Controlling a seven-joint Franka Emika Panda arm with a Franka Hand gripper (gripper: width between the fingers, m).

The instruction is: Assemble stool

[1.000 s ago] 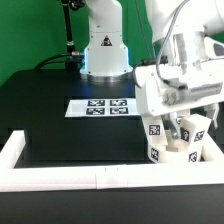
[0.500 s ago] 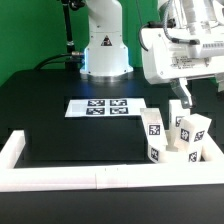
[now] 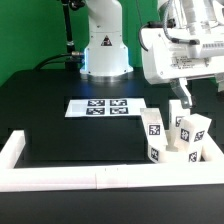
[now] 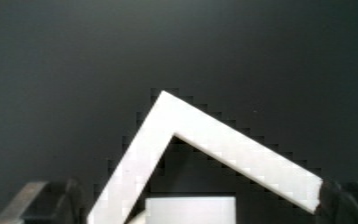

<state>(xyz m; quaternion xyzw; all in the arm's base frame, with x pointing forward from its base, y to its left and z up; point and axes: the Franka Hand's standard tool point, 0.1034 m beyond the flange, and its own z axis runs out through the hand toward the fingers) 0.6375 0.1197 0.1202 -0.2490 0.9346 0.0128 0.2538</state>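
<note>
The gripper (image 3: 183, 96) hangs above the cluster of stool parts with nothing between its fingers, so it is released; the jaws stand wide open, and the wrist view shows only blurred dark fingertips (image 4: 34, 198) at the frame's edge. Directly below it stand three short blocky white plastic legs (image 3: 178, 137) bearing black-and-white square tags, one upright and two leaning outward, close together on what looks like the thick round white seat disc (image 3: 185, 154), which suggests they are already set in their sockets, though the joints are hidden. The cluster sits tight in the corner of the long white border rail (image 3: 70, 178), probably so the rail braces the seat against pushing and twisting. Beyond the legs, near the arm's base, the marker board (image 3: 105, 106) lies flat on the black worktop (image 3: 50, 110). The wrist view adds only that rail corner (image 4: 176, 120) and the top of a white leg from above; the board appears in the exterior view alone.
</note>
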